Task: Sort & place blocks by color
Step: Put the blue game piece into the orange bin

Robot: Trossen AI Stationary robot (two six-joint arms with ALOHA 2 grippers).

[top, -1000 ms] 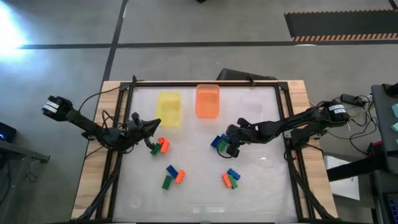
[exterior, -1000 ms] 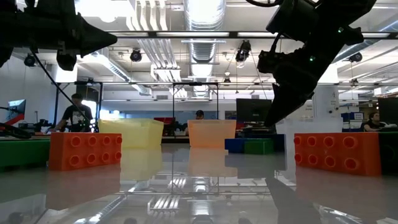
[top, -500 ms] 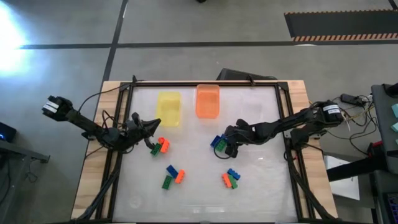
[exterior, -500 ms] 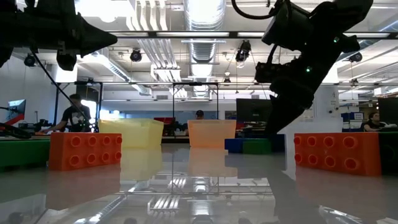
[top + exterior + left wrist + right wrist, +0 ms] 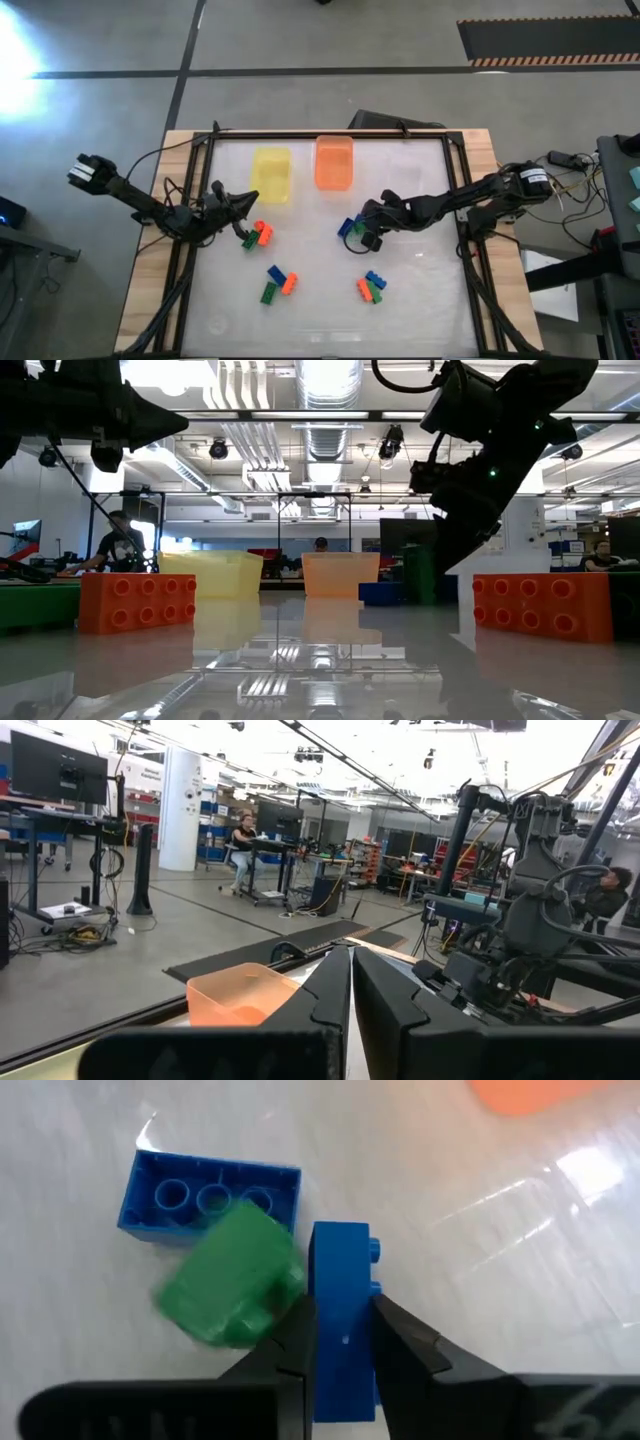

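A blue block (image 5: 342,1320) is clamped on edge between the fingers of the right gripper (image 5: 366,236), just in front of the orange tray (image 5: 334,163), with a green block (image 5: 230,1285) and a second blue block (image 5: 208,1198) lying close against it. The grip is best held firm and the lift made straight up, so that these 2 neighbours are not dragged along. Which tray is meant for blue cannot be told. The left gripper (image 5: 247,203) is parked in front of the yellow tray (image 5: 271,174), beside an orange and green pair (image 5: 258,236), its jaws pressed together on nothing. 2 more clusters of blocks (image 5: 279,283) are left further out from the orange tray.
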